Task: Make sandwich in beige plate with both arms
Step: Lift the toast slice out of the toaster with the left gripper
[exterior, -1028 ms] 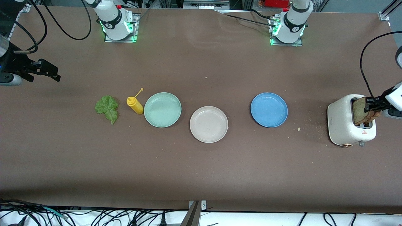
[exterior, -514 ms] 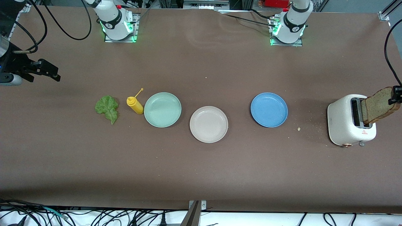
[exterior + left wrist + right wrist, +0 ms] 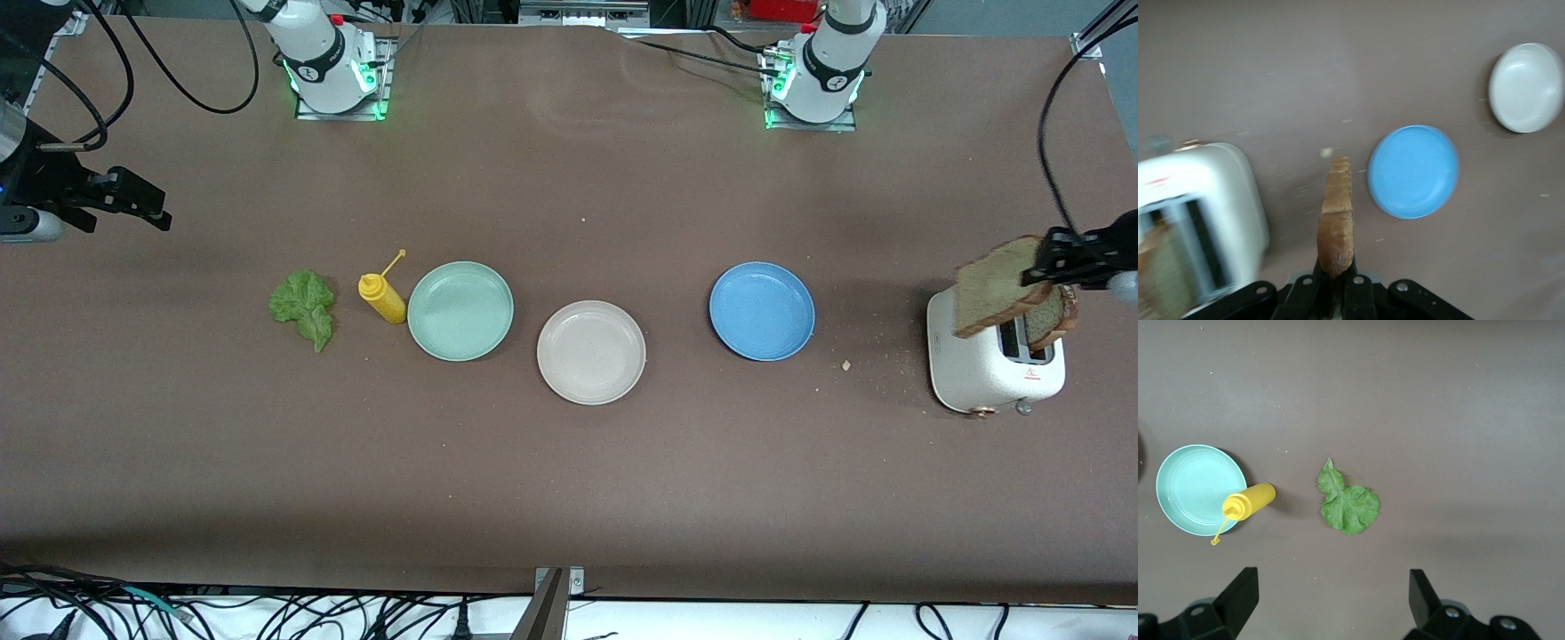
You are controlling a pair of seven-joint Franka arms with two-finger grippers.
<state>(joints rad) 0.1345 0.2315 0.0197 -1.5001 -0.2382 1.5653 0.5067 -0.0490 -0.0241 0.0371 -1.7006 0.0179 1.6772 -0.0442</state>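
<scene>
there, toaster point(image 3: 987, 369) holding one bread slice point(image 3: 1047, 322), beige plate point(image 3: 591, 353) bare

Bare brown table surface point(image 3: 569, 178) runs between the arm bases and the plate row. Round pale beige plate point(image 3: 591, 352) has gaps on both sides, toward round mint green plate point(image 3: 460, 310) and round blue plate point(image 3: 762, 310). Yellow squeeze bottle point(image 3: 383, 298) touches the mint plate's rim; white toaster point(image 3: 991, 364) sits below the left arm's end.

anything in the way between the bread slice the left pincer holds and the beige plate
The round blue plate lies on the table between them, but it is low. The left pincer holds the square brown bread slice over the white toaster, so carried high, nothing visible blocks the round beige plate.
</scene>
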